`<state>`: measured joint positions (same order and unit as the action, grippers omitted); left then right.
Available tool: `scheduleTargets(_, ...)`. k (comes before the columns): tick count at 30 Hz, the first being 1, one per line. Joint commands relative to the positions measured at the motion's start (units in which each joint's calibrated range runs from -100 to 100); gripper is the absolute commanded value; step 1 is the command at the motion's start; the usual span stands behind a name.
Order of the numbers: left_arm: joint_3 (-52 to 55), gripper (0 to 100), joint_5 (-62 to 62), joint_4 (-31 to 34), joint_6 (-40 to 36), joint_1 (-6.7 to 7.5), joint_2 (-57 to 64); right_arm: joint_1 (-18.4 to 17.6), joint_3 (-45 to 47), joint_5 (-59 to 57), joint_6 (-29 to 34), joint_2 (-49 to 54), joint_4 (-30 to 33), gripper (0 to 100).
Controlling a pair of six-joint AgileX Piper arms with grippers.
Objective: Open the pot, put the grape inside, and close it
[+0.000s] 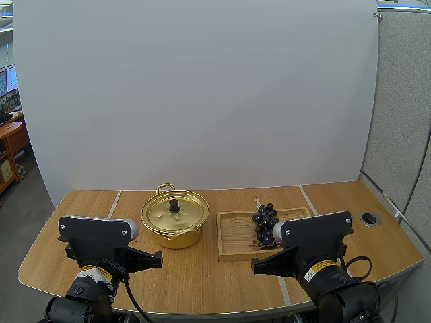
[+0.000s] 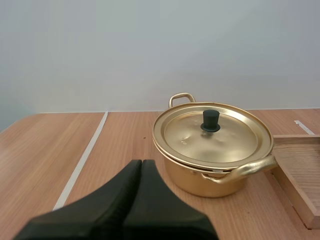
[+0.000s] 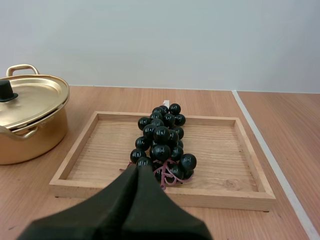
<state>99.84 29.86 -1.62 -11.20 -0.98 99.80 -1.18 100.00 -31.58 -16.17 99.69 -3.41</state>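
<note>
A gold pot (image 1: pixel 174 219) (image 2: pixel 212 147) (image 3: pixel 27 117) stands mid-table with its lid on, a black knob (image 1: pixel 174 204) (image 2: pixel 210 120) at the lid's centre. Right of it, a bunch of dark grapes (image 1: pixel 264 223) (image 3: pixel 162 142) lies in a wooden tray (image 1: pixel 234 235) (image 3: pixel 220 155). My left gripper (image 1: pixel 157 258) (image 2: pixel 141 163) is shut on nothing, low over the table in front of the pot and to its left. My right gripper (image 1: pixel 256 266) (image 3: pixel 138 169) is shut on nothing too, just short of the tray's near rim, pointing at the grapes.
A round grommet hole (image 1: pixel 370 218) sits in the table at the far right. Pale seam lines (image 2: pixel 82 160) (image 3: pixel 272 160) run across the wooden top. Bare wood lies left of the pot and right of the tray.
</note>
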Motion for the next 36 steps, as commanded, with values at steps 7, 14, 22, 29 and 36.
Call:
scheduleTargets(7, 0.2, 0, -0.5, 0.2, -0.3, 0.04, 0.2, 0.2, 0.0, 0.3, 0.3, 0.3, 0.3, 0)
scheduleTargets(14, 0.2, 0, -0.5, 0.2, -0.3, 0.04, 0.2, 0.2, 0.0, 0.3, 0.3, 0.3, 0.3, 0)
scheduleTargets(22, 0.2, 0, -0.5, 0.2, -0.3, 0.04, 0.2, 0.2, 0.0, 0.2, 0.3, 0.3, 0.1, 0)
scheduleTargets(29, 0.2, 0, -0.5, 0.2, -0.3, 0.04, 0.2, 0.2, 0.0, 0.2, 0.3, 0.3, 0.2, 0)
scheduleTargets(36, 0.2, 0, -0.5, 0.2, -0.3, 0.04, 0.2, 0.2, 0.0, 5.8, 0.3, 0.3, 0.2, 0)
